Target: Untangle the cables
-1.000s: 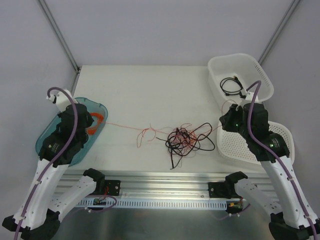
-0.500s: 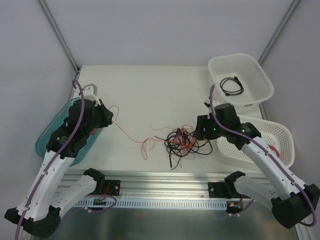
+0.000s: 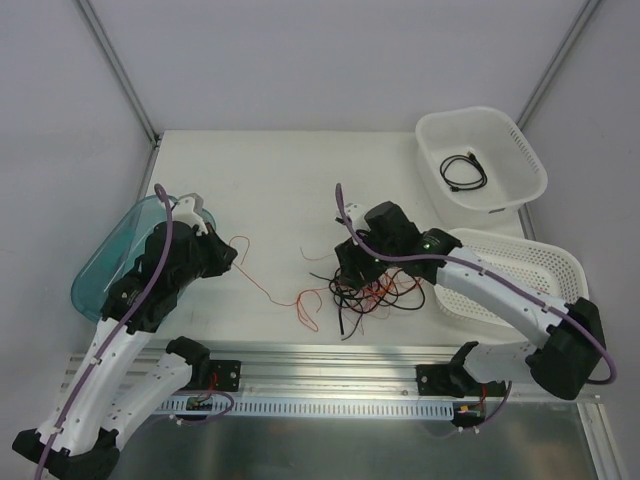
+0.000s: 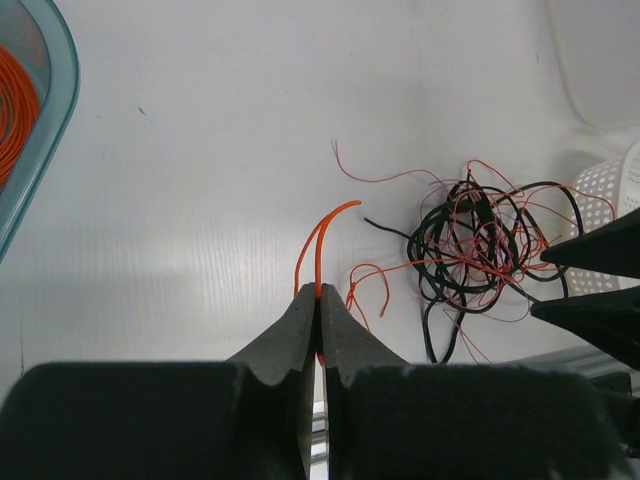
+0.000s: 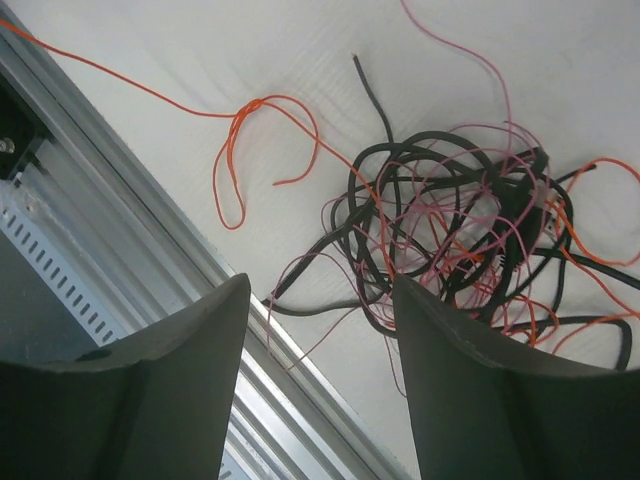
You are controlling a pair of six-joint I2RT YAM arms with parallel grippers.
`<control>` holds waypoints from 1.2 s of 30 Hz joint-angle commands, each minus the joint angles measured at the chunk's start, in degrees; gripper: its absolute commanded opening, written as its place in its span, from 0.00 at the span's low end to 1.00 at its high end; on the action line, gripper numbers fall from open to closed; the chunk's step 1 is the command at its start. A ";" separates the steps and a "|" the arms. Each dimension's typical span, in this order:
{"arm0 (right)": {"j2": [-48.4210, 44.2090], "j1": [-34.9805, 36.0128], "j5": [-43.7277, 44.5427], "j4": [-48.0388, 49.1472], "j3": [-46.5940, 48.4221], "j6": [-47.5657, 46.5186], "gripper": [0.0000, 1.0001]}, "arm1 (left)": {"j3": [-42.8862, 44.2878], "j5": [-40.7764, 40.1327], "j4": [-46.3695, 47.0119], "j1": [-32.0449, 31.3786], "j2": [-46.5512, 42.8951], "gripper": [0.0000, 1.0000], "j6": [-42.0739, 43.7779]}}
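Note:
The cables (image 3: pixel 368 288) lie as a loose tangle of black, orange and red wires near the table's front middle, also seen in the left wrist view (image 4: pixel 478 258) and the right wrist view (image 5: pixel 455 235). My right gripper (image 3: pixel 349 272) hangs open just above the tangle's left side, with nothing between its fingers (image 5: pixel 320 285). My left gripper (image 3: pixel 229 256) is shut on an orange wire (image 4: pixel 322 228), left of the tangle. That wire (image 3: pixel 264 290) trails slack across the table towards the tangle.
A teal tray (image 3: pixel 93 272) with an orange coil (image 4: pixel 10 108) sits at the left. A white basket (image 3: pixel 523 152) at the back right holds a black cable (image 3: pixel 465 170). Another white basket (image 3: pixel 545 262) lies at the right. An aluminium rail (image 3: pixel 320 358) lines the near edge.
My right gripper opened and swung left from the white baskets to above the tangle. My left gripper moved right off the teal tray with the orange wire, which went slack.

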 commanded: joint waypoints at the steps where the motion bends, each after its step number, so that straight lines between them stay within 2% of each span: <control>1: 5.17 1.28 -4.66 4.22 3.47 -4.92 0.62 | -0.44 1.40 2.18 0.31 -1.34 0.00 -1.25; 9: 22.91 3.93 -6.25 9.66 6.28 -5.90 0.58 | -2.90 1.75 2.18 0.31 -2.75 0.00 -2.48; 16: 29.61 5.51 -5.63 12.92 6.55 -5.28 0.51 | -4.39 0.35 2.18 0.31 -4.86 0.00 -2.48; 19: 30.58 5.77 -6.42 13.28 6.46 -5.37 0.46 | -4.31 -0.62 2.10 0.31 -4.86 0.00 -2.39; 21: 30.84 5.86 -5.98 13.19 6.28 -5.28 0.34 | -4.22 -0.97 2.27 0.31 -4.86 0.00 -2.30; 22: 30.58 5.86 -5.55 13.10 6.28 -5.11 0.28 | -4.13 -1.41 2.18 0.31 -4.52 0.00 -2.30; 23: 30.06 5.86 -5.02 13.10 6.11 -5.19 0.17 | -4.22 -1.85 2.10 0.31 -4.51 0.00 -2.30; 26: 26.56 5.77 -3.00 11.70 5.76 -5.37 0.01 | -4.48 -4.91 1.48 0.31 -4.60 0.00 -2.47; 32: 11.97 2.88 0.43 4.94 5.75 -5.90 0.01 | -5.10 -14.76 -3.86 0.31 -4.78 0.00 -2.74; 36: -3.12 -5.45 -1.32 1.07 6.63 -4.58 0.01 | -4.84 -20.12 -6.60 0.31 -4.42 0.00 -2.74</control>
